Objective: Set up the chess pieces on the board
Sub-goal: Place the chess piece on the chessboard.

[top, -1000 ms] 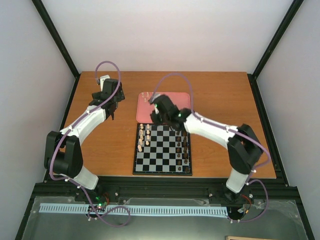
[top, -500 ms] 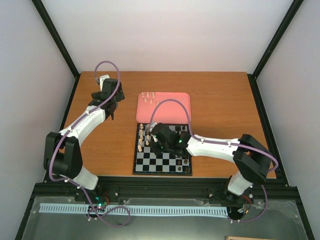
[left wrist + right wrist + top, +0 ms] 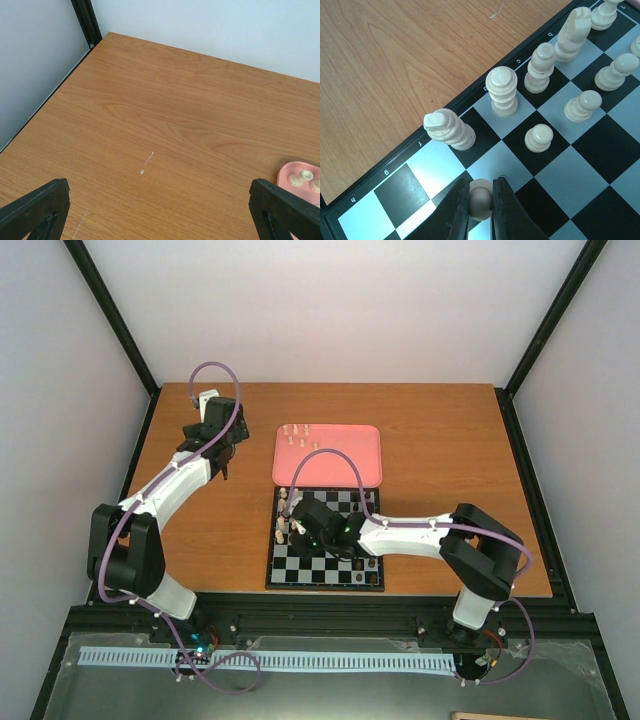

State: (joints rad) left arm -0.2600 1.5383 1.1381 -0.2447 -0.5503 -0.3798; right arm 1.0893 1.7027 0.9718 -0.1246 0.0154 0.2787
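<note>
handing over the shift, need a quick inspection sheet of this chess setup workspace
surface: wooden table
job's things: board in front of the arms; cream chess pieces standing along its left side
also job's things: pink tray behind the board, a few cream pieces at its far left corner
grippers: left gripper open over bare table; right gripper shut on held piece over the board
cables: purple cables looped above each arm
surroundings: white walls, black frame posts
</note>
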